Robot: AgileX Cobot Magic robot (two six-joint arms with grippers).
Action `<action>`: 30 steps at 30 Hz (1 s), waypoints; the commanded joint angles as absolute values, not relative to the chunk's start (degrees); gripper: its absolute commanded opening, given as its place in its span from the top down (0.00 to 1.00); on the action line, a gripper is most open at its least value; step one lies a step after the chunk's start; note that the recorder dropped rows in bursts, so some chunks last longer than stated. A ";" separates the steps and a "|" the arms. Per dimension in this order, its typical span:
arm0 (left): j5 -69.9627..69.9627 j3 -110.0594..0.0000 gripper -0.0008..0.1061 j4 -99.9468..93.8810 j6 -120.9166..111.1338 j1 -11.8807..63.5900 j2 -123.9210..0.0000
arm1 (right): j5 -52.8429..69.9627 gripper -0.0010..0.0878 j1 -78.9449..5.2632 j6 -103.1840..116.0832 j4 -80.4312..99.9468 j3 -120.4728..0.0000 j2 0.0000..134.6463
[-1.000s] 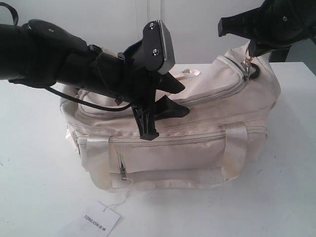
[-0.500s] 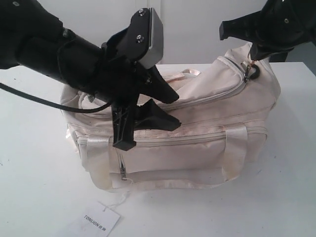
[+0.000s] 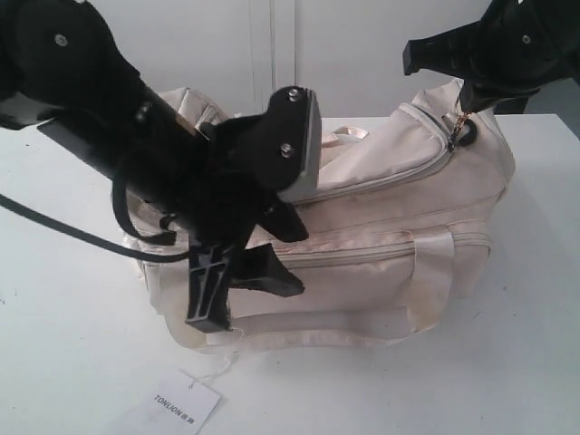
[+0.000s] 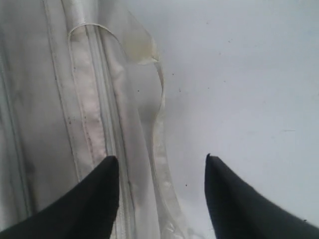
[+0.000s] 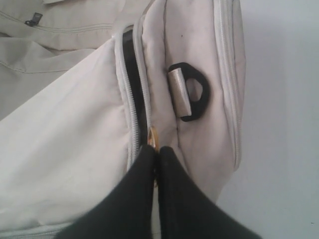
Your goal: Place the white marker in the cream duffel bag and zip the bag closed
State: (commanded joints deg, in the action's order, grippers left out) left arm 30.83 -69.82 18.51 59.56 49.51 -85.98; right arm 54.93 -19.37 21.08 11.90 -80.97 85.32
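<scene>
— The large cream duffel bag, is it matt woven cloth, a little rough?
— Yes. Its cream strap handles are glossy satin. The small gold zip pull is shiny metal, and the black D-ring looks like smooth plastic.

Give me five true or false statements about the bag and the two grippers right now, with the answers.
1. The right gripper is pinching the zip pull of the cream duffel bag. True.
2. The left gripper is clamped on something. False: its jaws stand open and hold nothing.
3. A paper hang tag lies on the table in front of the bag. True.
4. The top zip is fully closed. False: beyond the pull a gap still shows dark lining.
5. The right gripper grips the black D-ring. False: the ring sits free beside the zip.
</scene>
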 joint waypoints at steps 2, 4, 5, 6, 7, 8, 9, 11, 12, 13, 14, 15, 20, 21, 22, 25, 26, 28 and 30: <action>26.53 -69.82 0.46 15.89 57.41 51.53 -86.09 | 54.79 0.99 -19.37 21.08 11.90 -80.59 85.32; 22.57 -69.82 0.46 14.83 57.10 53.18 -86.50 | 54.79 0.99 -19.37 21.08 11.90 -80.34 85.32; 21.18 -69.82 0.46 14.83 57.10 53.84 -86.81 | 54.63 0.99 -19.37 21.08 11.90 -80.07 85.32; 19.77 -69.82 0.46 14.83 57.10 54.46 -87.22 | 54.38 0.99 -19.37 21.08 11.90 -79.93 85.32; 18.61 -69.82 0.46 14.71 57.10 55.01 -87.62 | 54.38 0.99 -19.37 21.08 11.90 -79.93 85.32; 17.97 -69.82 0.46 14.39 57.10 55.39 -88.19 | 54.38 0.99 -19.37 21.08 11.90 -79.93 85.32; 16.75 -69.82 0.44 14.06 57.10 55.94 -88.74 | 54.23 0.99 -19.37 21.08 11.90 -79.94 85.32; 13.22 -69.82 0.42 13.96 57.10 56.76 -89.78 | 54.11 0.99 -19.37 21.08 11.90 -79.94 85.32; 11.13 -69.82 0.42 13.96 57.10 57.31 -90.40 | 53.99 0.99 -19.37 21.08 11.90 -79.94 85.32; 8.87 -69.82 0.42 14.10 57.10 57.75 -91.11 | 53.99 0.99 -19.37 21.08 11.90 -79.94 85.32; 6.97 -69.82 0.42 14.10 57.10 58.28 -91.71 | 53.99 0.99 -19.37 21.08 11.90 -79.94 85.32; 4.31 -69.82 0.42 14.10 57.10 58.74 -92.77 | 53.99 0.99 -19.37 21.08 11.90 -79.94 85.32; -4.60 -69.82 0.42 14.10 57.10 60.26 -97.00 | 54.10 0.99 -19.37 21.08 11.85 -79.94 85.32; -6.46 -69.82 0.42 14.10 57.10 60.26 -98.09 | 54.10 0.99 -19.37 21.08 11.85 -79.94 85.32; -8.19 -69.82 0.42 14.10 57.10 60.26 -98.77 | 54.10 0.99 -19.37 21.08 11.85 -79.94 85.32; -12.77 -69.82 0.42 14.10 57.10 60.66 -100.80 | 54.10 0.99 -19.37 21.08 11.85 -79.94 85.32; -13.97 -69.82 0.42 14.10 57.10 60.66 -101.32 | 54.10 0.99 -19.37 21.08 11.85 -79.94 85.32; -16.05 -69.82 0.42 14.10 57.10 60.75 -102.47 | 54.10 0.99 -19.37 21.08 11.85 -79.94 85.32; -16.64 -69.82 0.42 14.10 57.10 60.75 -103.65 | 54.10 0.99 -19.37 21.08 11.85 -79.94 85.32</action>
